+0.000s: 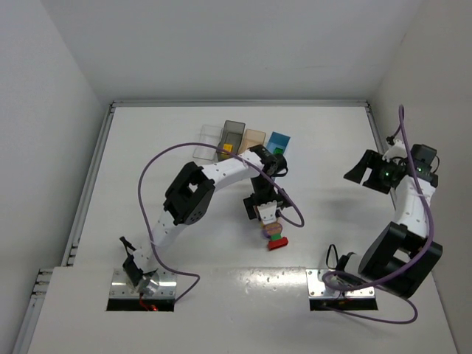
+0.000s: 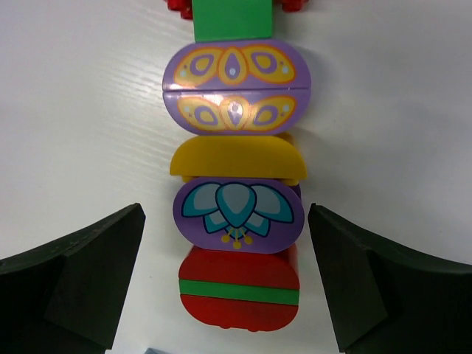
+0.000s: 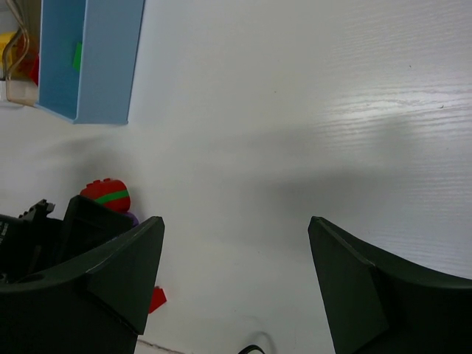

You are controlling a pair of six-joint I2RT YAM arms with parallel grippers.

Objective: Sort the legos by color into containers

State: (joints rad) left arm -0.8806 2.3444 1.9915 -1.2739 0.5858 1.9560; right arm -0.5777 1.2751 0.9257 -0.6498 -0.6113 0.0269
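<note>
A row of stacked legos lies on the table's middle. In the left wrist view it runs from a red round brick with a green stripe through a purple lotus brick, a yellow one, a purple patterned one and a green one to a red one. My left gripper is open, its fingers straddling the red and lotus bricks without touching. Four containers stand at the back: clear, dark grey, tan and light blue. My right gripper is open and empty at the right.
The light blue bin holds a small green piece. A yellow piece shows at the dark bin's near end. A red brick forms the row's end. The left arm arches over the bins' front.
</note>
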